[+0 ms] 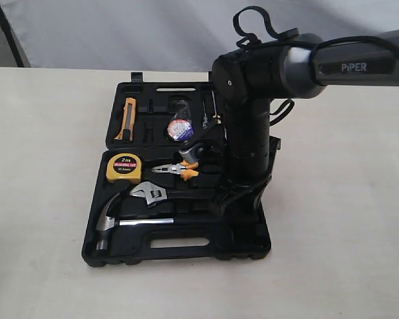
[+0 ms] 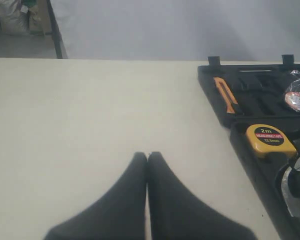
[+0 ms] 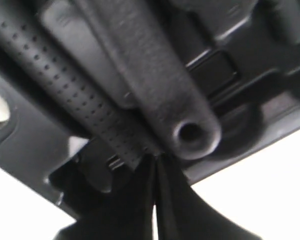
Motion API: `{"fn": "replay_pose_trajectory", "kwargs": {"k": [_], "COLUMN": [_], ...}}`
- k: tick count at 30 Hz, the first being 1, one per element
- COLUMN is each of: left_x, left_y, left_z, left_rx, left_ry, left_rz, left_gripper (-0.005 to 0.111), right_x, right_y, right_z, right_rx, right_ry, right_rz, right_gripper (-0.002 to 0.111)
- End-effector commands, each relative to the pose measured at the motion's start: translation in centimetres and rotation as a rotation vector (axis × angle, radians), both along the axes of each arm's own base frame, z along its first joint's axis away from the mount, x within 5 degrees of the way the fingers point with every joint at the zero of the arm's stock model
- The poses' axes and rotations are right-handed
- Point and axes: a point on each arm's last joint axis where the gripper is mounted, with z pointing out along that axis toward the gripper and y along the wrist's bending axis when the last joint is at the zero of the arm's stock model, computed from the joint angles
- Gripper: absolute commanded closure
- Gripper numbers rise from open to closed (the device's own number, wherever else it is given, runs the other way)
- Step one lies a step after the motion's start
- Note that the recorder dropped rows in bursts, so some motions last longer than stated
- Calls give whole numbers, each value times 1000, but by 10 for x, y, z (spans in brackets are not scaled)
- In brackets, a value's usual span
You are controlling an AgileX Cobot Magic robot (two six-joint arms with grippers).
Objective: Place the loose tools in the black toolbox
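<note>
Toolbox [image 1: 120,256] open on the table [image 1: 40,166]: claw hammer [image 1: 110,222] seated in the half nearer the camera, adjustable wrench [image 1: 149,194] just beyond it, tape roll [image 1: 180,128] in the far half. Right gripper [image 3: 155,160] clenched on nothing, tips at the two handle ends; left gripper [image 2: 148,156] clenched above the table beside the case.

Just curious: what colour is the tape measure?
The tape measure is yellow, black-labelled; exterior view shows it best.

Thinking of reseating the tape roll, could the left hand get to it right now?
Probably yes. The left hand sits shut over bare table beside the open toolbox, the tape roll lies uncovered in the far half, and the right arm stands just to the right of it.
</note>
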Motion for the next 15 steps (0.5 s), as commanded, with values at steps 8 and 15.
{"fn": "replay_pose_trajectory", "kwargs": {"k": [8,15], "left_x": [-2,-2], "left_y": [0,0], "left_z": [-1,-1], "left_rx": [-27,-27], "left_ry": [-5,-5], "left_rz": [1,1], "left_gripper": [105,105], "right_x": [8,7], "right_y": [-4,1], "right_z": [-1,14], "right_rx": [-25,15], "right_ry": [-85,-69], "right_rz": [18,-11], "right_gripper": [109,109]}}
